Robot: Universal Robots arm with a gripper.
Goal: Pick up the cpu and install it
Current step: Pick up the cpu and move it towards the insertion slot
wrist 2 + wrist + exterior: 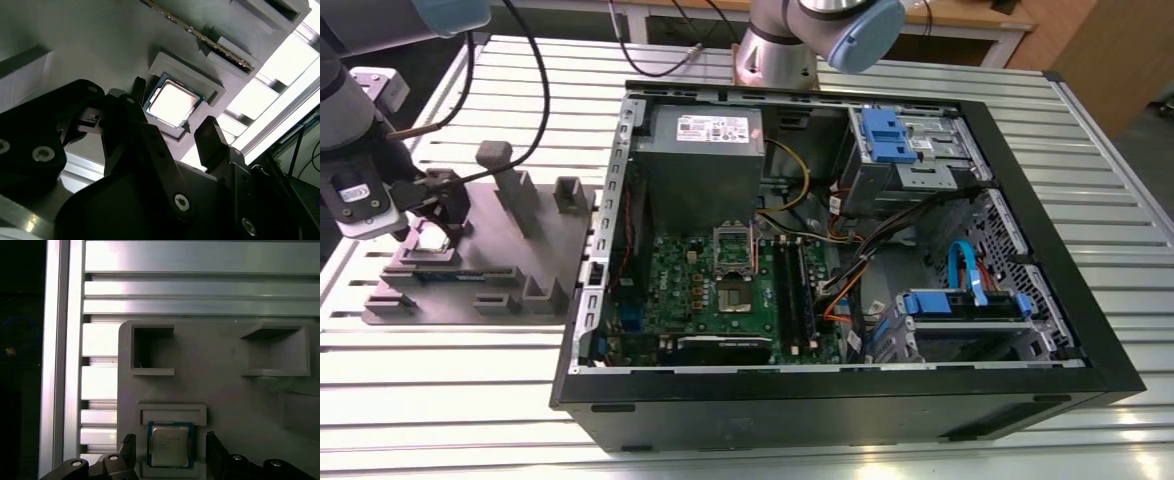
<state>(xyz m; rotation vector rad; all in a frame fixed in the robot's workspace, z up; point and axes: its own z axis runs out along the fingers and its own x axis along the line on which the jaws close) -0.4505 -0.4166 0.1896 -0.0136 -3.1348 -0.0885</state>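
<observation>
A slatted metal tabletop (454, 400) carries an open black computer case (854, 410) lying on its side across the middle. Inside the case, a grey power supply (707, 130) has a white label whose print is too small to read. A green motherboard (720, 290) lies flat below it.

Just beside the case, toward the tabletop's edge at the exterior view's left, sits a grey fixture (494, 250) with raised blocks and pockets. The arm's tool (427, 215) hangs low over the part of this fixture farthest from the case.

In both wrist views the tool (175, 107) (170, 440) has its two black fingers (210, 135) apart, one on each side of the cpu, and nothing is clamped between them. I cannot tell whether either finger touches the chip.

A long thin memory stick (200, 37) stands on edge in a slot of the fixture, near the cpu's pocket.

The cpu (172, 102) (170, 445) lies flat in a square recessed pocket of the fixture, shiny metal top upward. The faint lines of print on that top are not legible.
</observation>
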